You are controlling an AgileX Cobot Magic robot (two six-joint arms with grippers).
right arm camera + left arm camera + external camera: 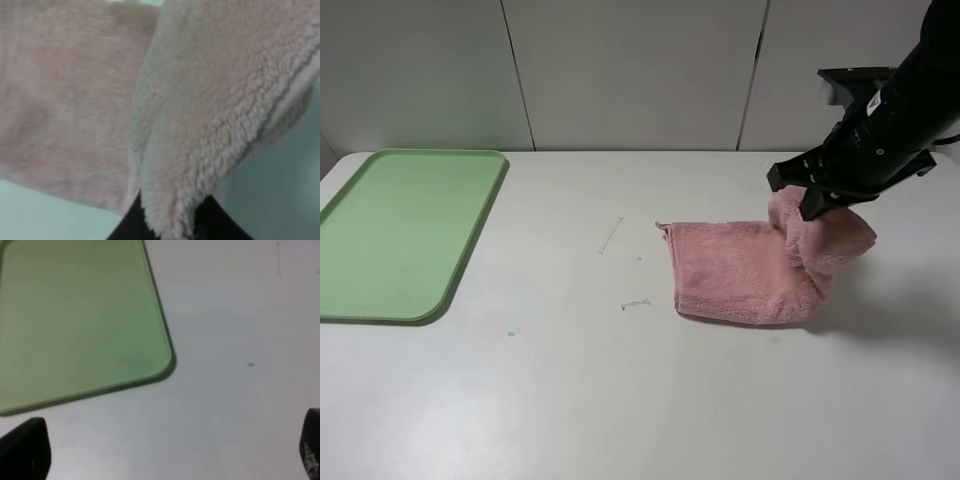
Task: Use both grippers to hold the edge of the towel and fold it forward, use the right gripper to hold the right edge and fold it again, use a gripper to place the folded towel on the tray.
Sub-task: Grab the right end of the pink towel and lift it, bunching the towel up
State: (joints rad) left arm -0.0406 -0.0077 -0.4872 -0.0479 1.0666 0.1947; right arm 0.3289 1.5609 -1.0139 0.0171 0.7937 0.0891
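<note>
The pink towel (740, 272) lies folded on the white table right of centre. Its right edge is lifted off the table. My right gripper (812, 205) is shut on that right edge and holds it above the rest of the cloth. In the right wrist view the raised flap of the towel (215, 115) hangs between the black fingertips (212, 220). The light green tray (400, 230) lies flat at the far left and also shows in the left wrist view (75, 320). My left gripper (170, 455) is open above bare table near the tray's corner, holding nothing. It is out of the exterior view.
The white table (620, 400) carries a few small scraps (611, 235) and a scrap (635, 304) left of the towel. A green speck (510, 334) lies near the tray. A panelled wall (640, 70) stands behind the table.
</note>
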